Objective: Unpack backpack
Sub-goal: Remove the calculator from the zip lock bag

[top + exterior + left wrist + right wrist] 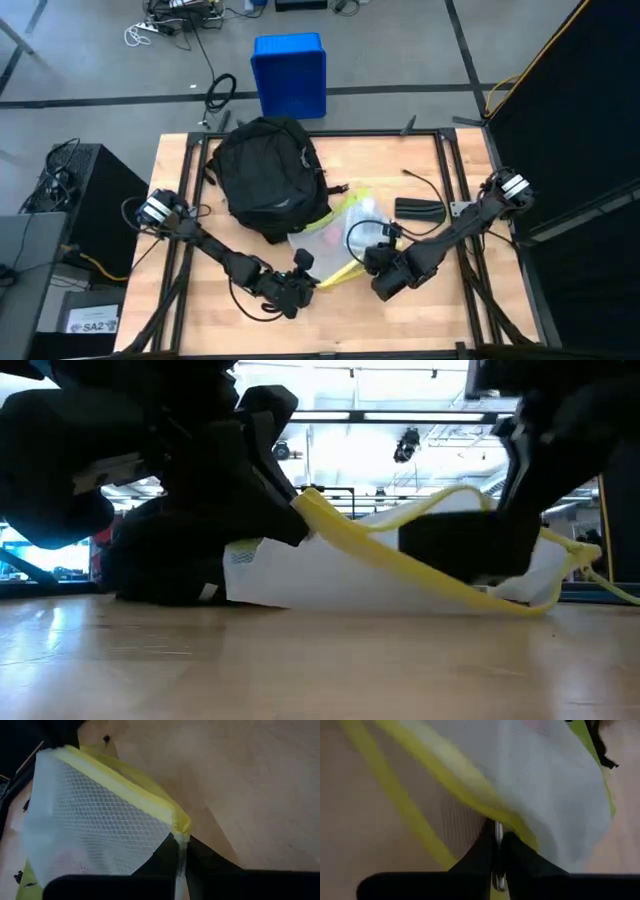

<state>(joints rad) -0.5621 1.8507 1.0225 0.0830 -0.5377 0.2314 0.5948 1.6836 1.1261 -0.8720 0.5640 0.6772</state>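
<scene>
High view: backpack (268,176) behind both pincers (303,281) (388,268), each clamping the mesh pouch (345,232).

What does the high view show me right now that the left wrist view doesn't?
Only the high view shows the backpack on the table, the blue crate beyond it, a black cable, and both grippers, left and right, at the pouch's near edge. Only the left wrist view shows the pouch's honeycomb mesh and the left fingers clamped on its yellow corner. Both show the yellow-trimmed mesh pouch on the wood.
</scene>
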